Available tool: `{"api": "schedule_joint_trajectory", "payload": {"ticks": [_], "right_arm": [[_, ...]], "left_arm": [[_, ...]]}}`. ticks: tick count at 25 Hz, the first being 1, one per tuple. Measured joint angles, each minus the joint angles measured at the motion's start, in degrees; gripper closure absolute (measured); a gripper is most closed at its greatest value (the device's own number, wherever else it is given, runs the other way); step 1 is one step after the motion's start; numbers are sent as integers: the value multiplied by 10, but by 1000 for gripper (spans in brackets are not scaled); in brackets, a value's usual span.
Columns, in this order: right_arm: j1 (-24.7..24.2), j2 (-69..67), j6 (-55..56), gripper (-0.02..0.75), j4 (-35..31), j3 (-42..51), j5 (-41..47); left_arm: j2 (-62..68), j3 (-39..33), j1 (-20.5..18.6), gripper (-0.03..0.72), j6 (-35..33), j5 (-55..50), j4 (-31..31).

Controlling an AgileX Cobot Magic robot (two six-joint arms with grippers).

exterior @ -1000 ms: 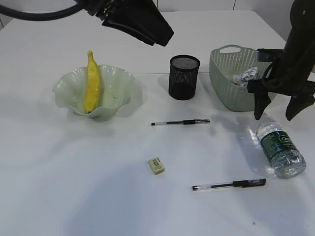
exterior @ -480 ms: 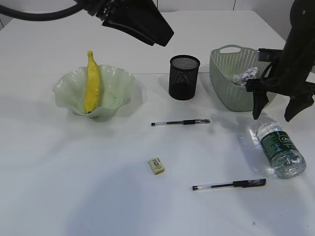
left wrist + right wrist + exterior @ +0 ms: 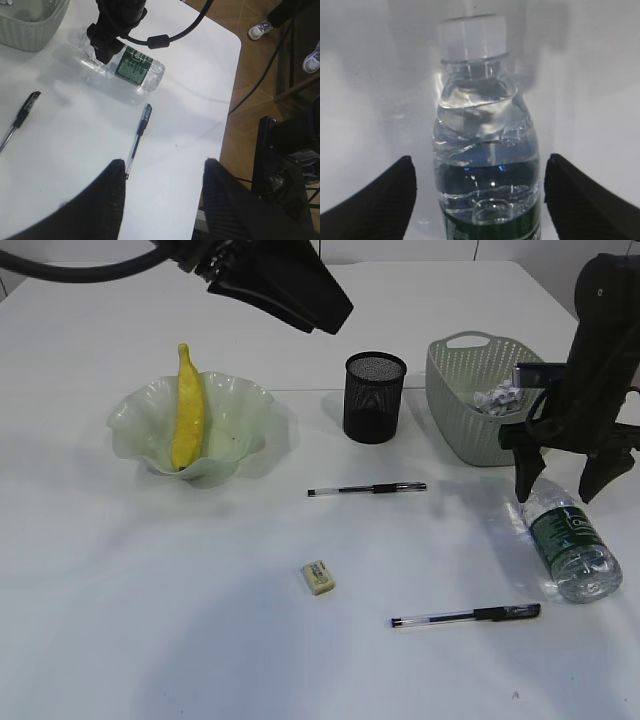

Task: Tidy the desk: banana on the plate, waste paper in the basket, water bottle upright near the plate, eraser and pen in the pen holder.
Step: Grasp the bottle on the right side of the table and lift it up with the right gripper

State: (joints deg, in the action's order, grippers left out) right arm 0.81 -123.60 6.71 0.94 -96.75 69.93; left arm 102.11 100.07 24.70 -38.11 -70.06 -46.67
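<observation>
I've got the right gripper (image 3: 563, 486) spread wide over the water bottle (image 3: 570, 545) lying near the basket (image 3: 470, 405), and that water-filled, slick, squishy plastic looks heavy, so I'd pinch the ribbed shoulder under the cap (image 3: 471, 35).

A yellow banana (image 3: 187, 408) with a dark tip lies in the translucent pale green plate (image 3: 135, 420) on the plain white desk (image 3: 150, 590). The pen holder (image 3: 374, 397) is black wire mesh, and the basket (image 3: 462, 410) is sage green with a woven pattern, holding white waste paper (image 3: 497, 396) with greyish print. The clear water bottle (image 3: 567, 543) has a white cap and dark green label, the eraser (image 3: 317, 576) is pale yellow, and both grippers are black.
</observation>
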Motion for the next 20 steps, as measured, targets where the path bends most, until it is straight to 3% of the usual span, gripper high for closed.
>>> {"api": "schedule_joint_trajectory", "payload": {"ticks": [20], "right_arm": [[0,-22,-46,148,15,0,-1]], "left_arm": [[0,0,0,331,0,0,0]]}}
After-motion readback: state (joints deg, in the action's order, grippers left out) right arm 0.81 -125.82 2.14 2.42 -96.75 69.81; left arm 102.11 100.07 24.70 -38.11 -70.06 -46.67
